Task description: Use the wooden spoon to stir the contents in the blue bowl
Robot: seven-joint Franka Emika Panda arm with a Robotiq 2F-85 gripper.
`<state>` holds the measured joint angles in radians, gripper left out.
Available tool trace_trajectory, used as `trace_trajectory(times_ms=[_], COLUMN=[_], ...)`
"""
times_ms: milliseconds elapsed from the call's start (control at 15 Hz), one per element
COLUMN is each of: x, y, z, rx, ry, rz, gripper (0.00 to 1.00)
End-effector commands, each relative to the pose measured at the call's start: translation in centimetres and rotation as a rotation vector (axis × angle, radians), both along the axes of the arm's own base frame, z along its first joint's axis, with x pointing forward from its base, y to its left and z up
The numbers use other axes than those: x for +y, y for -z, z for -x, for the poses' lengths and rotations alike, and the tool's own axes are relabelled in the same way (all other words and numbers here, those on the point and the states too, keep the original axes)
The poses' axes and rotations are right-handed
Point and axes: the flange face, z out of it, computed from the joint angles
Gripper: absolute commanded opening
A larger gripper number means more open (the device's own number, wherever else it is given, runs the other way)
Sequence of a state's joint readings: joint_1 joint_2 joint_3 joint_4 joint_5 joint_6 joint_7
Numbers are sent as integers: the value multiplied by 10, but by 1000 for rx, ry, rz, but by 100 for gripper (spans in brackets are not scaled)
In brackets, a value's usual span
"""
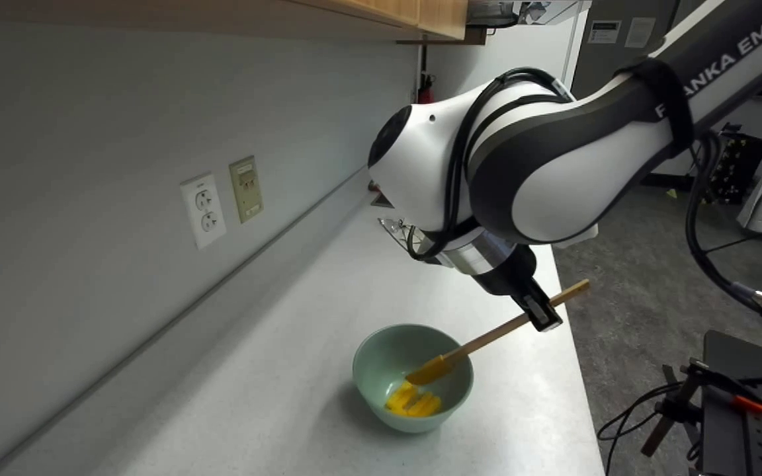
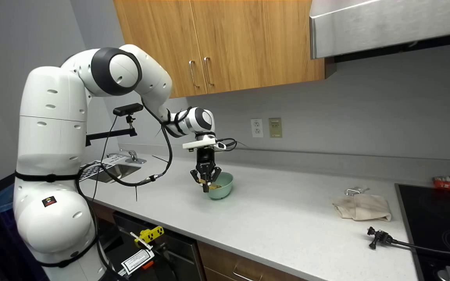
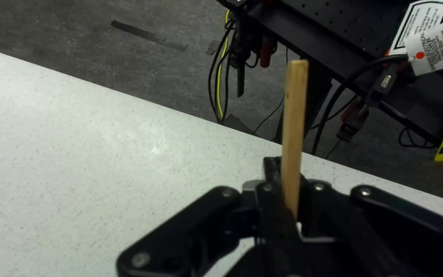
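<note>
The blue bowl [image 1: 371, 360] stands on the white counter, with the contents, several yellow pieces [image 1: 413, 402], at its bottom. My gripper [image 1: 543, 318] is shut on the light handle of the wooden spoon [image 1: 493, 334], just outside the bowl's rim. From there the spoon slants down over the rim, and its flat orange end [image 1: 428, 371] lies inside the bowl beside the yellow pieces; whether it touches them I cannot tell. In the wrist view the handle [image 3: 294, 119] rises between the black fingers, while bowl and contents are out of that view. An exterior view shows the bowl [image 2: 227, 187] partly behind the gripper.
Wooden cabinets [image 2: 256, 43] hang above the counter [image 2: 279, 218]. A folded cloth [image 2: 361, 207], a black clamp mount [image 2: 381, 237] and a cooktop [image 2: 443, 218] are farther along; a sink [image 2: 119, 171] lies at the opposite end. The counter's edge drops off near the gripper.
</note>
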<state>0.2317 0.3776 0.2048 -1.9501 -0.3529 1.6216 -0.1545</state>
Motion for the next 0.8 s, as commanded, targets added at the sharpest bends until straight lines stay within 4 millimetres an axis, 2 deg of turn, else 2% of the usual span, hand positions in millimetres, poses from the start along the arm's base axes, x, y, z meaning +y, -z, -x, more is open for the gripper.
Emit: trace_trajectory(times_ms=[0,400,733], x=[10,33,26], y=[-7,-19,-22], z=[4,0,-13], rx=[74,138,57], ry=[-19,-35,2], rz=[-91,-296,-252], gripper=[2,2,2])
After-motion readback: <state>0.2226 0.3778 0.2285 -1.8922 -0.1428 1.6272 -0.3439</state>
